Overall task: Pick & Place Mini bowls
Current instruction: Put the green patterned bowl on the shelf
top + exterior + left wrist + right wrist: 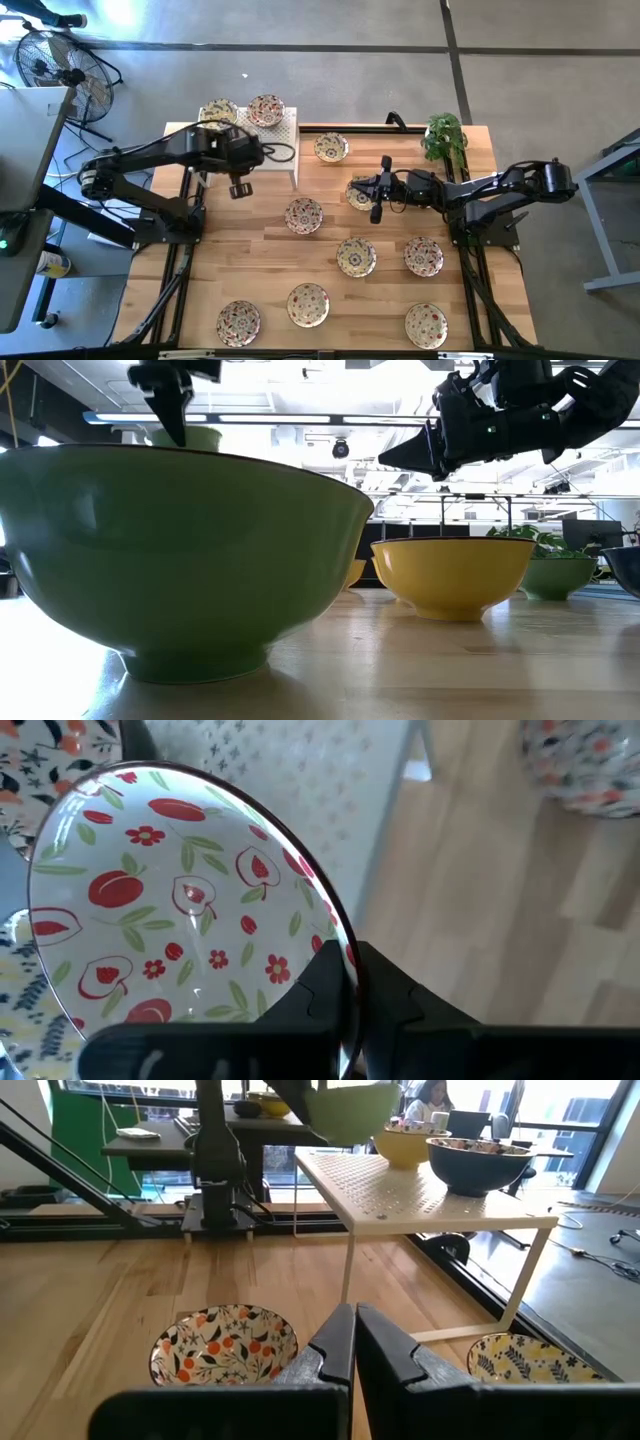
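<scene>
left gripper [350,982] is clamped on the rim of a red-patterned mini bowl [180,910], up by the white rack [285,135] at eleven o'clock. carry it level, set it flat. right gripper [352,1342] hangs mid-table, fingers together, empty.

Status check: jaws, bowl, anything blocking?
Left gripper shut on the rim of a red-fruit mini bowl, by the white rack. Right gripper shut, empty, above the table. Nothing blocking.
</scene>
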